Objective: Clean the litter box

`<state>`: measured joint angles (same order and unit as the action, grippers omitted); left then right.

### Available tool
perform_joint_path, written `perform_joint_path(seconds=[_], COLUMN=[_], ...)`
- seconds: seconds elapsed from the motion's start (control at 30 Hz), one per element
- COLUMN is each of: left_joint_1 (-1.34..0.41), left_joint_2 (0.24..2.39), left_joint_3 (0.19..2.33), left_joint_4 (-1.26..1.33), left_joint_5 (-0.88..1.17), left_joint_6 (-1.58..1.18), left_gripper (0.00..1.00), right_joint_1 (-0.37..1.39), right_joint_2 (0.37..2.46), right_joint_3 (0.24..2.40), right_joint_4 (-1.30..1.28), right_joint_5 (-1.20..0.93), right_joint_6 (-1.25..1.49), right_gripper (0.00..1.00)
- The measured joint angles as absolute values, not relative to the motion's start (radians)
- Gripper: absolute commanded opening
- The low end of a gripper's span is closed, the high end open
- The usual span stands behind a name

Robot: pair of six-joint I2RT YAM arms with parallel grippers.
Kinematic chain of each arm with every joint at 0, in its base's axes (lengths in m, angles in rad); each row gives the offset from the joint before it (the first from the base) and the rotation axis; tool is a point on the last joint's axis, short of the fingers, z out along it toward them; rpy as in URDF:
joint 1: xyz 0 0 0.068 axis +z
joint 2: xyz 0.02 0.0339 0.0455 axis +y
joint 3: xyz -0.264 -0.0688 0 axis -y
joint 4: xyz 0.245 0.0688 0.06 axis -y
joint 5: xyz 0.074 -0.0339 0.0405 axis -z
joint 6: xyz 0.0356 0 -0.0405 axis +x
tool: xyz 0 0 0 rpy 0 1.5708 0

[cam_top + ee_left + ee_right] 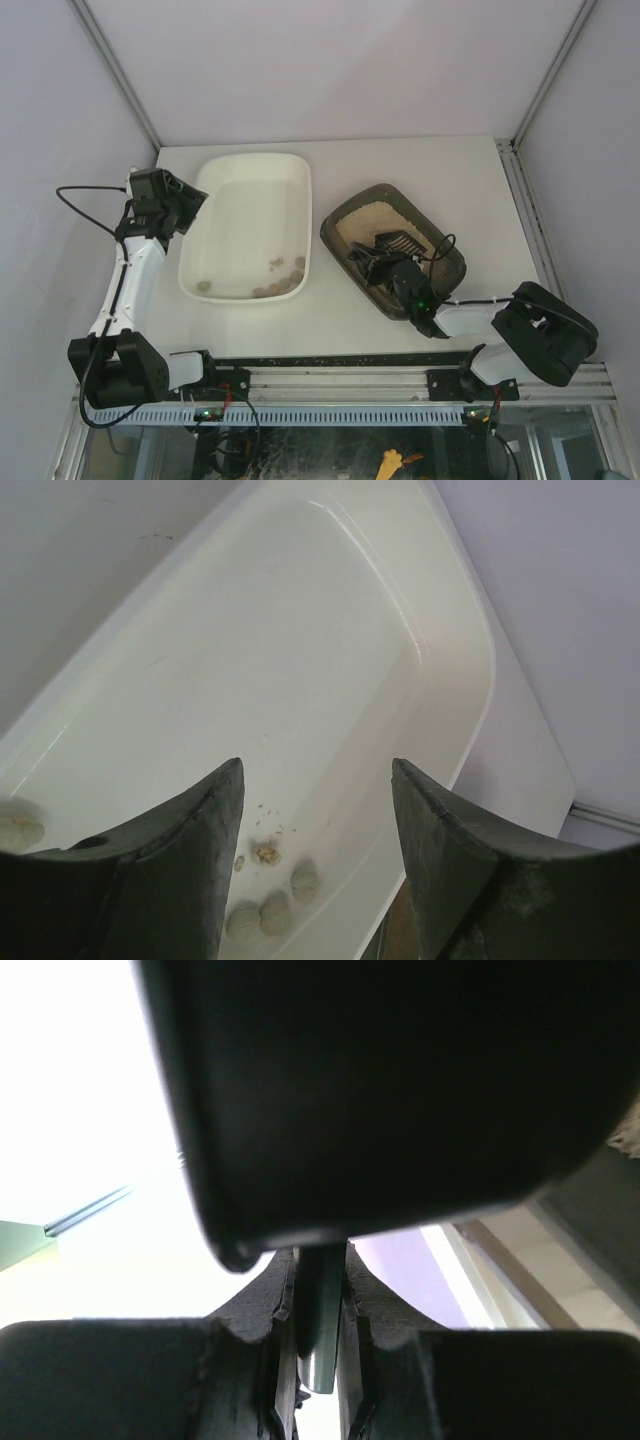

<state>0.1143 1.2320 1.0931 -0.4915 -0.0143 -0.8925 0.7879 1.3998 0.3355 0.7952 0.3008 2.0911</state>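
Litter box [332, 232]: dark, translucent, round-cornered tray of beige litter [368, 218].

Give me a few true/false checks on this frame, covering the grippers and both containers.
1. Round clumps lie at the near end of the cream-white tub. True.
2. The right gripper is shut on the black slotted scoop. True.
3. The scoop hangs over the cream-white tub. False: it is over the litter box.
4. The left gripper grips a clump. False: its jaws stand open and empty above the tub.
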Motion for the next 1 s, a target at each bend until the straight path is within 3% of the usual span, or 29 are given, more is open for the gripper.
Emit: perform_joint_path(seconds=[0.47,1.0], left_joint_1=[0.120,0.130], left_joint_2=[1.232,1.233], left_joint_3=[1.077,1.075], left_joint_4=[-0.487,-0.483], left_joint_5=[-0.015,-0.015], left_joint_6=[-0.906,-0.909], left_gripper=[0.64,0.63], right_joint_1=[0.760,0.572], right_joint_2=[1.445,1.497], right_joint_3=[0.276,0.327], right_joint_4=[0.892,0.900], right_joint_5=[0.307,0.187], right_joint_6=[2.082,2.086], right_gripper=[0.00,0.00])
